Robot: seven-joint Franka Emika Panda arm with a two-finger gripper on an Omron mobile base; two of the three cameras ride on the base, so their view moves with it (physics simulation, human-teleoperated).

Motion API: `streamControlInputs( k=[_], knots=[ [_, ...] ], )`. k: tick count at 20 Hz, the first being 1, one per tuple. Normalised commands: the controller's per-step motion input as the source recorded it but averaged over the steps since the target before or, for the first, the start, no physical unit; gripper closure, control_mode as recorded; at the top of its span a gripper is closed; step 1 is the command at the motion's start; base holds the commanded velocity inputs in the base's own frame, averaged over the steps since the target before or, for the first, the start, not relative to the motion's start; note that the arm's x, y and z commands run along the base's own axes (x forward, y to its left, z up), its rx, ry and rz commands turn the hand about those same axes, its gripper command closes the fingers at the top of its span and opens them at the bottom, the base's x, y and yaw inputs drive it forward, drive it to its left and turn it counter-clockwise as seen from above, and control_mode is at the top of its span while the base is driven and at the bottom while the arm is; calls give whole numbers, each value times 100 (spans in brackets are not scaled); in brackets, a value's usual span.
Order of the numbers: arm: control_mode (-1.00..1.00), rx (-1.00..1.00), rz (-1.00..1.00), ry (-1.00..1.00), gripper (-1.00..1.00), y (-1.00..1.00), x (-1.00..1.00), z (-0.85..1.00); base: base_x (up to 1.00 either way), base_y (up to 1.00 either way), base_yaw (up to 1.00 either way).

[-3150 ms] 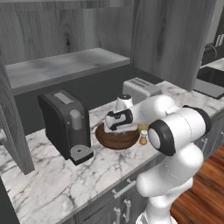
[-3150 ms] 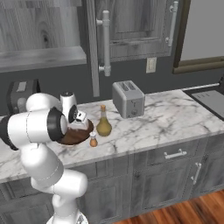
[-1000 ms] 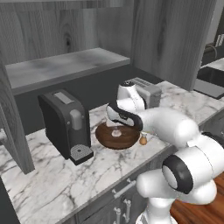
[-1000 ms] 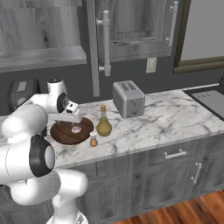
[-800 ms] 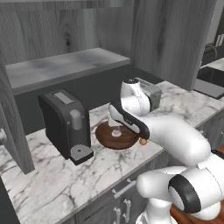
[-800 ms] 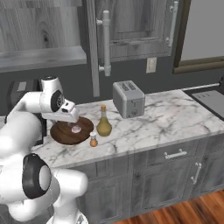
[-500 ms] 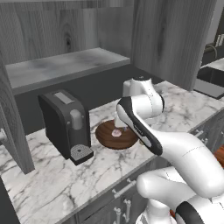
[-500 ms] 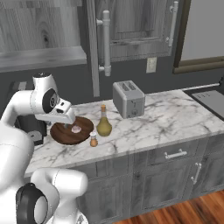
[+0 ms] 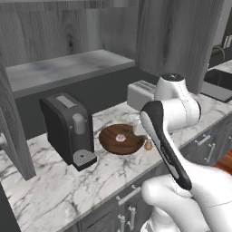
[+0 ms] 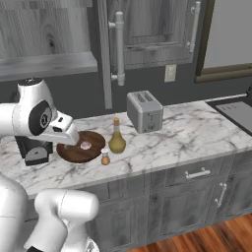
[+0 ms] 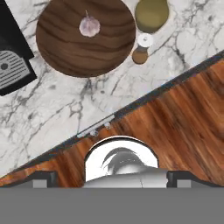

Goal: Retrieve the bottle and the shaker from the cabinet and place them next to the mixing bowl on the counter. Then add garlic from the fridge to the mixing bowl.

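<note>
The wooden mixing bowl sits on the marble counter with a pale garlic bulb lying inside it. Just right of the bowl stand the olive-brown bottle and the small brown shaker with a white cap. My gripper hangs high above the counter's front edge and looks straight down. Its fingertips are far apart and open, with nothing between them. My arm covers the bottle in the left base view.
A black coffee machine stands left of the bowl and a silver toaster behind the bottle. An open cabinet shelf hangs above. Below the counter edge are drawer fronts and a wooden floor.
My arm has lifted away from above the bowl and folded up and back toward the base. The garlic now lies in the bowl; the bottle and shaker have stayed where they were.
</note>
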Motion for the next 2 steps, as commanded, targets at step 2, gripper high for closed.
streamControlInputs(
  k=[2],
  knots=[
    [-100, 0, 0, -11, -100, 0, -66, 61, 0, 0, 0]
  ],
)
